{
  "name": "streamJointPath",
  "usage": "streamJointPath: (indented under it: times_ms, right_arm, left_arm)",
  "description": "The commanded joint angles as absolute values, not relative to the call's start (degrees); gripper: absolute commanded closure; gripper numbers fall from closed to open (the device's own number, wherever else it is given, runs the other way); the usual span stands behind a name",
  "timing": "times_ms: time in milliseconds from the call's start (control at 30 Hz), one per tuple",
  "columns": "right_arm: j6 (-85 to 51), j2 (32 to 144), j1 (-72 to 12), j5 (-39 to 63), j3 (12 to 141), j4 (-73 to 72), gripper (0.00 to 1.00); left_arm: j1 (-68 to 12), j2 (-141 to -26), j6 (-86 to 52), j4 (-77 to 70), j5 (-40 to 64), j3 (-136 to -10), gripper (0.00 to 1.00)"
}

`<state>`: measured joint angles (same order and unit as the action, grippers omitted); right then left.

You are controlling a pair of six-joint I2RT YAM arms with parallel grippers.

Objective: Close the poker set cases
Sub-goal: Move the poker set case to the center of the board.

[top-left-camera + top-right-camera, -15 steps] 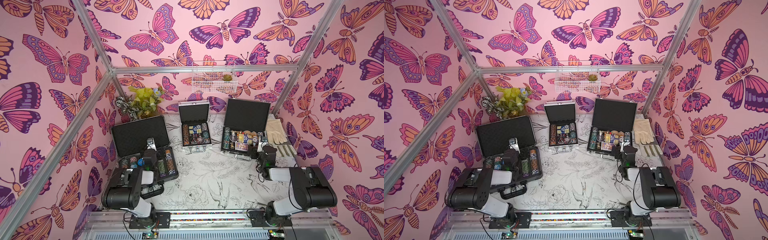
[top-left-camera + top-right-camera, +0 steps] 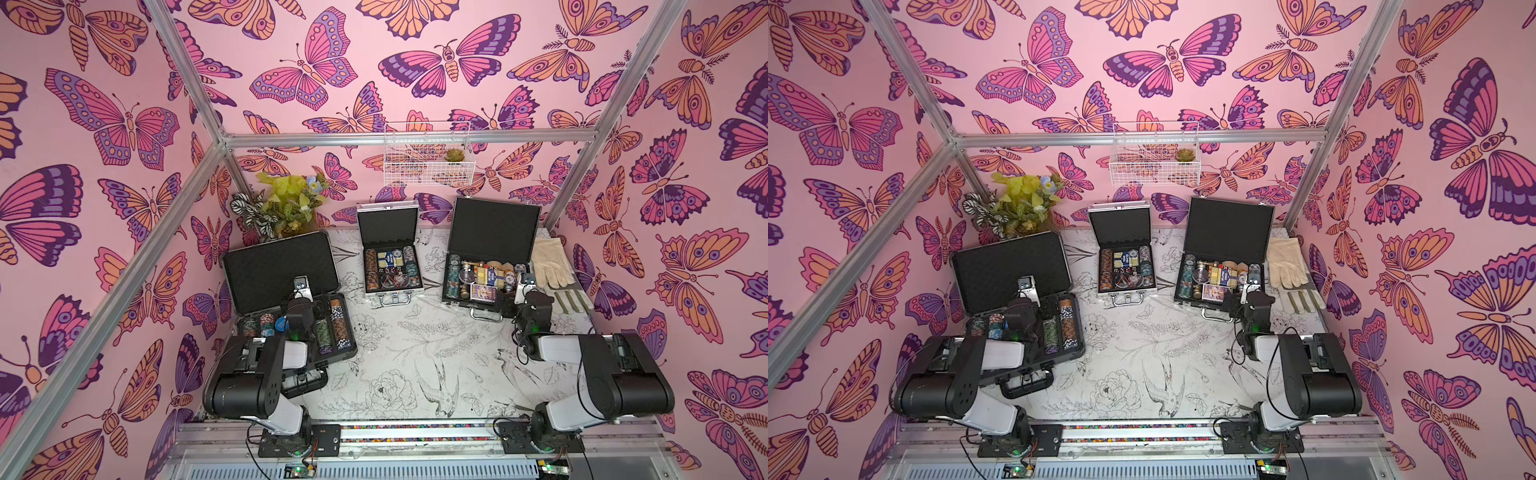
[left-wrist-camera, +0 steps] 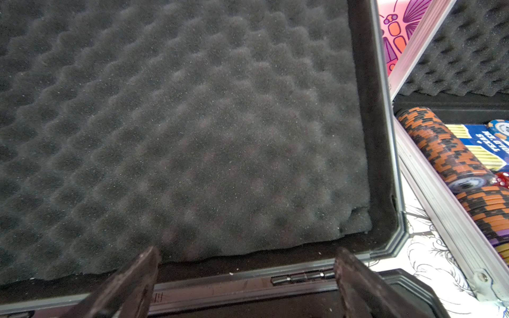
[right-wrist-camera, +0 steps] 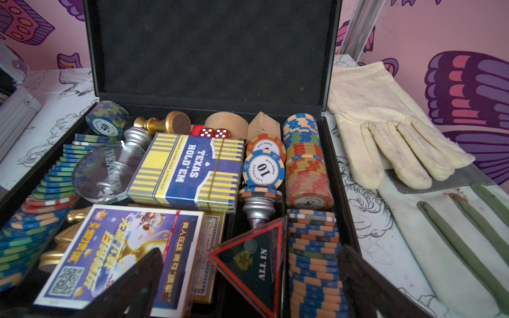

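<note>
We found all three open on the tabletop (image 2: 415,345): large black case (image 2: 274,266) left, small silver case (image 2: 388,224) middle, medium black case (image 2: 494,228) right. Our left tool (image 3: 246,256), released and empty, faced the large lid; our right tool (image 4: 252,252), likewise released, hung over the medium one.

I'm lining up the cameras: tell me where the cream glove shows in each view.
Top view: cream glove lies between the medium black case and the side wall.
Top view: same place, between case and wall.
Left wrist: not in it.
Right wrist: alongside that case's open lid.
Shared landmark: the medium black case's raised lid.
</note>
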<state>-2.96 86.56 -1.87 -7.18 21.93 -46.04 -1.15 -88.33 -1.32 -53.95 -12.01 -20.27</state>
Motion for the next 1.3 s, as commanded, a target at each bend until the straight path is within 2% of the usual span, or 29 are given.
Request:
streamJointPath:
  times_ms: [0,600,733,867,933,1033,1100,1267]
  right_arm:
    - [-2.60,86.13,-1.49,-6.67,23.20,-45.94,0.01]
    - [-2.86,86.22,-1.17,-5.75,23.38,-45.56,0.00]
    - [-2.90,85.69,-1.07,-5.87,23.96,-44.23,0.06]
    - [-3.28,80.31,-1.09,-6.41,24.00,-40.52,0.07]
    - [-4.08,76.69,-1.15,-6.04,27.22,-30.74,0.08]
    - [-7.15,73.46,-2.73,-6.99,32.79,-18.00,0.10]
    - [-9.45,71.63,-4.42,-7.21,35.38,-11.93,0.11]
    - [-14.00,68.83,-12.14,-10.16,40.32,3.47,0.07]
  left_arm:
    - [-1.05,-88.68,-1.18,-53.48,-12.30,-20.39,0.00]
    - [-0.88,-88.76,-1.41,-53.16,-11.83,-20.66,0.01]
    - [0.40,-88.09,-1.68,-53.69,-9.90,-20.25,0.00]
    - [-0.94,-82.76,-1.28,-44.00,-12.98,-22.76,0.00]
    - [-1.29,-78.57,-1.02,-32.59,-13.31,-27.21,0.00]
    - [-1.57,-75.25,-2.04,-23.23,-12.15,-32.85,0.00]
    - [-1.54,-73.74,-7.44,-19.26,-12.40,-35.09,0.00]
    - [-1.28,-73.58,-14.34,-2.75,-3.93,-44.27,0.00]
